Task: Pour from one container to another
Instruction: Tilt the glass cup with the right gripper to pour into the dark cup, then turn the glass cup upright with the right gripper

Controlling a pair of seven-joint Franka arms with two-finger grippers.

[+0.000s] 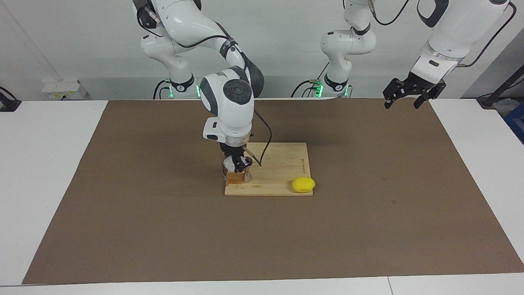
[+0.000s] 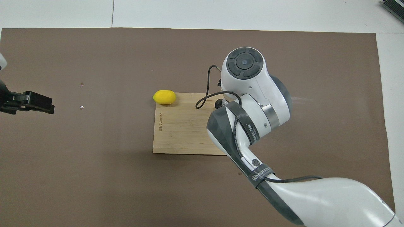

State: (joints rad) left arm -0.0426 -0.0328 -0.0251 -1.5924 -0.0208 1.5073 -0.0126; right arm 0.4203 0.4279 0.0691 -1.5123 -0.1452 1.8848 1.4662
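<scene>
The clear cup (image 1: pixel 227 168) hangs just over the corner of the wooden board (image 1: pixel 282 164) nearest the right arm's end, and my right gripper (image 1: pixel 238 164) is shut on it. The gripper points almost straight down. The silvery jigger (image 1: pixel 247 177) stands upright on the board right beside the cup. In the overhead view only the jigger's dark mouth (image 2: pixel 218 102) shows, while the right arm hides the cup and gripper. My left gripper (image 1: pixel 402 105) waits open and empty in the air over the mat's edge by its base.
A yellow lemon (image 1: pixel 303 184) lies at the board's corner farthest from the robots, toward the left arm's end. A brown mat (image 1: pixel 368 205) covers the table. A black cable loops from the right wrist over the board.
</scene>
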